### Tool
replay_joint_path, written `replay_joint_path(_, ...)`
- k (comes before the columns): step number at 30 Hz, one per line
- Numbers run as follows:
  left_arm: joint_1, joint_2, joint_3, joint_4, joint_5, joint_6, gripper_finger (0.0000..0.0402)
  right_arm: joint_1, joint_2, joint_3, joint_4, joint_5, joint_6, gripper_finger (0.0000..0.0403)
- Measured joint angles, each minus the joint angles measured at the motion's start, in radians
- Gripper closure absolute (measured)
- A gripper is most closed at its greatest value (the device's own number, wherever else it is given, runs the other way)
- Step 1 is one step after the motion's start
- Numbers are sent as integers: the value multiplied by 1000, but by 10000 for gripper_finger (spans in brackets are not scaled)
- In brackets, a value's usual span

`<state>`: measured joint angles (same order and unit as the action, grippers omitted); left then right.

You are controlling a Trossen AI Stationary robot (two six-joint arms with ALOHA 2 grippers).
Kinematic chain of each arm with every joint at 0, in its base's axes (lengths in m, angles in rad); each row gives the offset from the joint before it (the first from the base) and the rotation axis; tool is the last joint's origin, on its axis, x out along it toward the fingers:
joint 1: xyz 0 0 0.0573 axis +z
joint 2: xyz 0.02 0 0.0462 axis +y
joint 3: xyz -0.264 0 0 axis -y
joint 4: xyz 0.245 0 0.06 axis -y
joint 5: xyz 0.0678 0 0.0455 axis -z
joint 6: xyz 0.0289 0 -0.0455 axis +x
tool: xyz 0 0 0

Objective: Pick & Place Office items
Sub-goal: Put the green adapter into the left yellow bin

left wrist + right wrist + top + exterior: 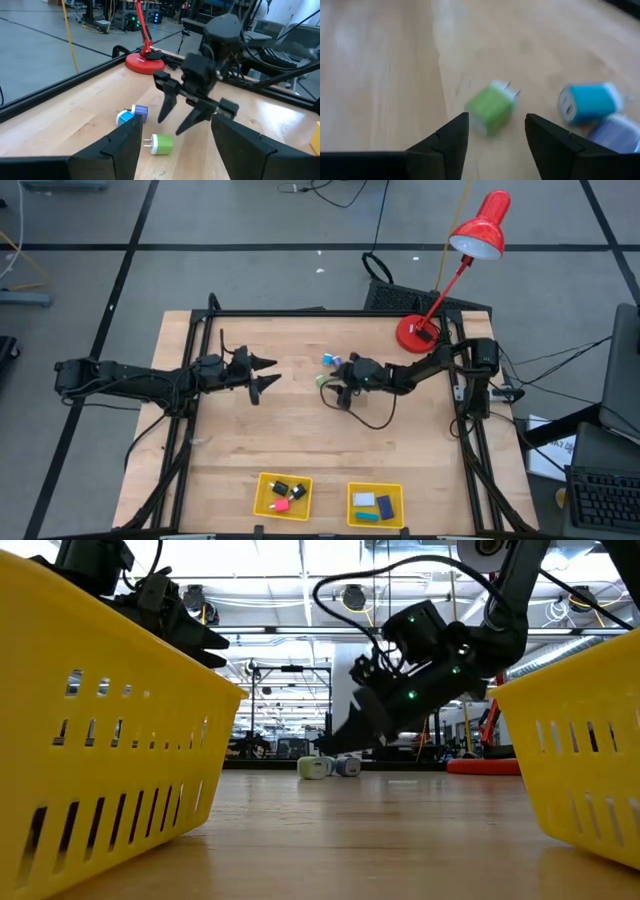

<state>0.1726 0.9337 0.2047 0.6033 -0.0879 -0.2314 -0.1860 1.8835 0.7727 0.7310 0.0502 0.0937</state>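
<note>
Right end effector [338,387] hangs low over the middle of the wooden tabletop [300,435] with its two dark fingers [167,105] spread apart and nothing between them; a small green cube-shaped wall plug with two metal prongs [490,107] lies on the wood just ahead of the fingertips, not yet touched. Left end effector [262,372] hovers to the left of it, also spread wide and empty, pointing toward the same cluster.

Nearest the front edge sit two yellow slotted plastic trays. One yellow tray on the left [284,496] holds small black pieces and a pink-red one [281,505]. Its neighbour on the right [375,505] holds a white-silver block [364,499], a dark blue one and a teal bar [368,517].

Farther back, near the tabletop's centre, the green plug lies beside a light blue plug cube [588,103], with a pale purple plug cube [140,111] touching the blue one.

At the far right corner stands a red desk lamp with a round base [417,333].
</note>
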Motion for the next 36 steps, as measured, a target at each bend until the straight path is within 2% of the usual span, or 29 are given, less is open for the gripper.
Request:
replay_joint_path(5, 0, 0, 0, 0, 0, 0, 160, 8, 0, 2, 51, 3, 99, 187)
replay_joint_path(8, 0, 0, 0, 0, 0, 0, 160, 35, 0, 33, 17, 13, 90, 162)
replay_joint_path(14, 0, 0, 0, 0, -15, 12, 160, 88, 55, 125, -80, 210, 13, 122)
replay_joint_path(25, 0, 0, 0, 0, -18, -8, 160, 75, 62, 154, -204, 210, 78, 144)
replay_joint_path(30, 0, 0, 0, 0, -18, -10, 160, 69, 62, 154, -196, 154, 78, 150)
replay_joint_path(36, 0, 0, 0, 0, -19, -10, 160, 63, 133, 154, -148, 150, 80, 157)
